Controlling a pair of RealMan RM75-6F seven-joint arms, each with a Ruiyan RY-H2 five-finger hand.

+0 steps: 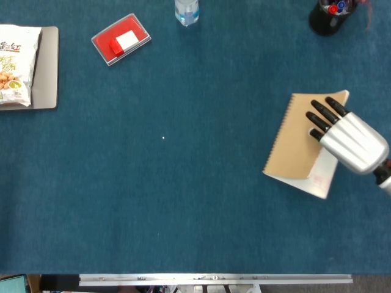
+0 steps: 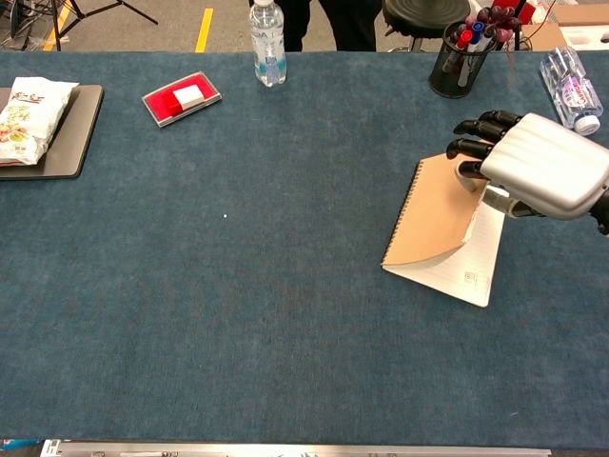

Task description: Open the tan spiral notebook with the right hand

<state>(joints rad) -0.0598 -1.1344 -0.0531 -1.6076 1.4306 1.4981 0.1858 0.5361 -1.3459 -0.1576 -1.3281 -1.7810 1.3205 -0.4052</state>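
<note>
The tan spiral notebook [image 1: 297, 140] lies tilted at the right side of the blue table, spiral edge toward the left. My right hand [image 1: 352, 141] grips the free edge of its cover, dark fingers on top. In the chest view the cover [image 2: 433, 214] is lifted off the white lined page [image 2: 479, 257] beneath, and the right hand [image 2: 544, 177] holds it from the right, with the thumb under the cover. The left hand shows in neither view.
A red case [image 1: 121, 39] and a water bottle [image 1: 186, 11] stand at the back. A black pen cup [image 2: 461, 52] and a lying bottle [image 2: 571, 90] are just behind the hand. A snack bag [image 1: 13, 64] lies on a grey tray [image 1: 47, 67] at far left.
</note>
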